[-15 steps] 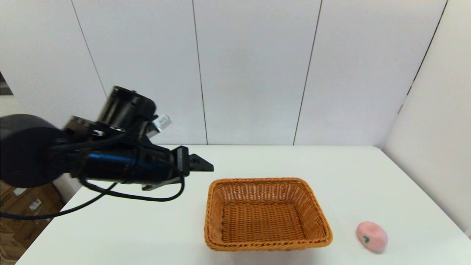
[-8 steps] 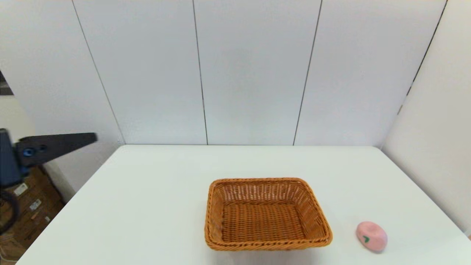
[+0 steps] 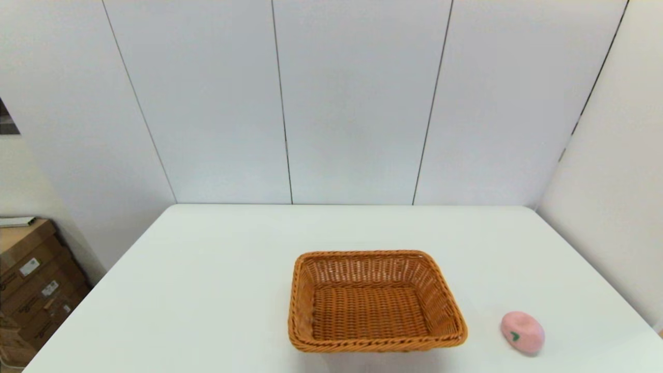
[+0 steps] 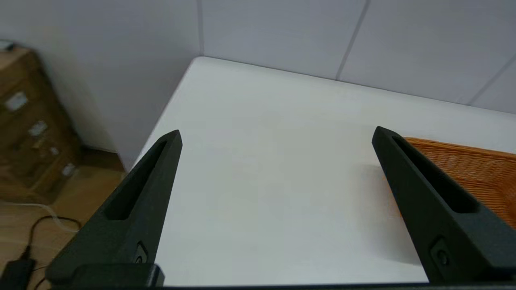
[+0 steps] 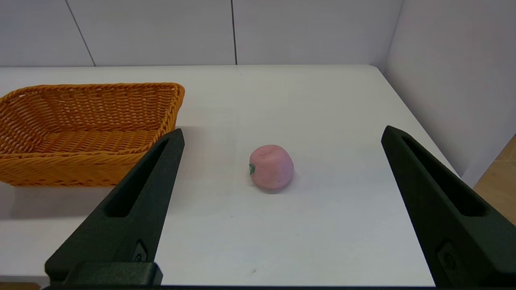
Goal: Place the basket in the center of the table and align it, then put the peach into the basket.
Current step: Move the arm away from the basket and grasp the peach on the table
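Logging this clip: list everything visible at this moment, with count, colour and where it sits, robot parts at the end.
table: 1, white, fills the foreground, its far edge against the wall.
basket: 1, orange-brown wicker, empty, on the table near the front edge, about mid-width.
peach: 1, pale pink with a small green mark, on the table to the right of the basket, apart from it.
wall panels: several, white with thin dark seams, behind the table and along its right side.
cardboard boxes: a stack, brown, on the floor left of the table.
left gripper: 1, black, open, above the table's left part, out of the head view.
right gripper: 1, black, open, facing the peach, holding nothing.
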### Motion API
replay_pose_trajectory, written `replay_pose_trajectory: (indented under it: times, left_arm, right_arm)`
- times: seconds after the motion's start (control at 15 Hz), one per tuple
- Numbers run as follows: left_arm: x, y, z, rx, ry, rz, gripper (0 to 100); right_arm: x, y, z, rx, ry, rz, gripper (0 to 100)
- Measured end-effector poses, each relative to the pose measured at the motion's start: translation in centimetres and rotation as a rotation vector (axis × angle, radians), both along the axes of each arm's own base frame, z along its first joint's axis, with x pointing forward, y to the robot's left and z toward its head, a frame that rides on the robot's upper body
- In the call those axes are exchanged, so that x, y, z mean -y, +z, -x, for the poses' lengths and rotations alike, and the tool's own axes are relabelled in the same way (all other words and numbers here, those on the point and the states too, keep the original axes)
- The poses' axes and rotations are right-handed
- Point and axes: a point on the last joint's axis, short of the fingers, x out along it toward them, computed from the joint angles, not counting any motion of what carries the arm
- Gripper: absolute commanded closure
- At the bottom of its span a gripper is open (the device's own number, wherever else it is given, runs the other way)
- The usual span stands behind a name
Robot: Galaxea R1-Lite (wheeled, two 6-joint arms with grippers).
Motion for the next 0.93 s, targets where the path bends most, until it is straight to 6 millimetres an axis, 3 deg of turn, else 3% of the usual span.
replay_pose_trajectory:
  times: [0.27, 0.53, 0.73, 0.93]
  left_arm:
    - [0.1, -5.5, 2.1, 0.017, 0.052, -0.079, 0]
    - [0.2, -10.8, 2.3, 0.068, 0.026, -0.170, 0]
    - [0.4, -12.3, 1.9, 0.128, -0.090, -0.168, 0]
    - [0.5, -12.8, 1.8, 0.154, -0.129, -0.163, 0]
  right_arm:
    - [0.0, 0.0, 0.0, 0.000, 0.000, 0.000, 0]
    - [0.0, 0.0, 0.0, 0.000, 0.000, 0.001, 0]
    - [0.0, 0.3, 0.1, -0.011, 0.020, 0.050, 0]
    - [-0.1, 2.9, -0.1, -0.089, 0.070, 0.048, 0]
